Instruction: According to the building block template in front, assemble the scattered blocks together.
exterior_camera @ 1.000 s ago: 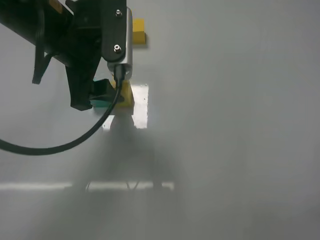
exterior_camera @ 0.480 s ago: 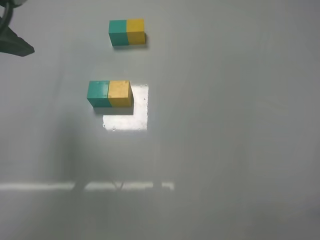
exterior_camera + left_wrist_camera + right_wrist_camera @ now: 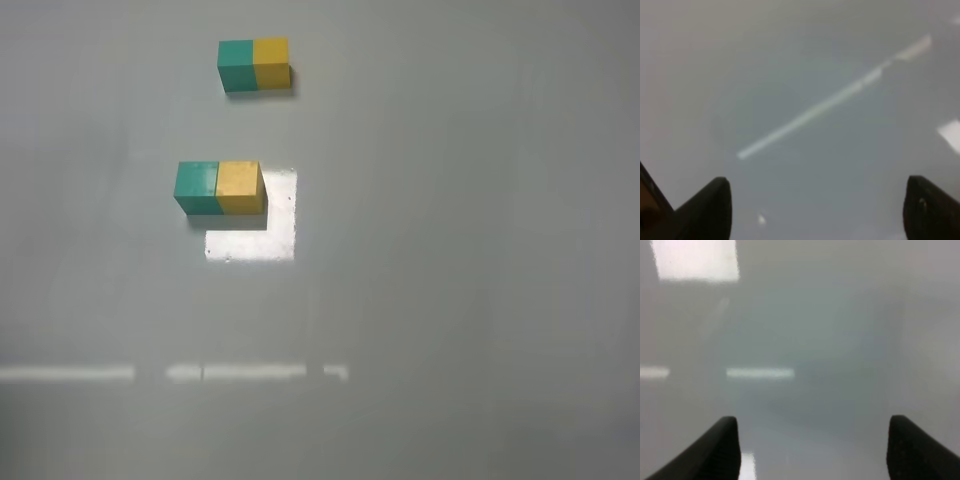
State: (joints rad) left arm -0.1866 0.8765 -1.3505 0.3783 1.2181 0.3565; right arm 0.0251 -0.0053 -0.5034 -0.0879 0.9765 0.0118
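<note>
- While no arm shows in the high view, the grey table carries two block pairs, both toward its far-left part.
- The building block template lies near the far edge: a short bar with its teal-green cube on the left and its yellow cube on the right, the two joined flush.
- The scattered blocks sit nearer than the template and a little left of it, well apart from it.
- The teal-green cube and the yellow cube touch side by side, teal on the left and yellow on the right, in the same order as the template.
- A bright patch of reflected light lies on the table against the near-right corner of this pair, and a thin pale streak runs across the table closer to the near edge.
- The left gripper is released, its dark fingertips wide apart over bare table with nothing between them.
- The right gripper also looks spread and empty, though the blurred wrist view shows only the two tips.
</note>
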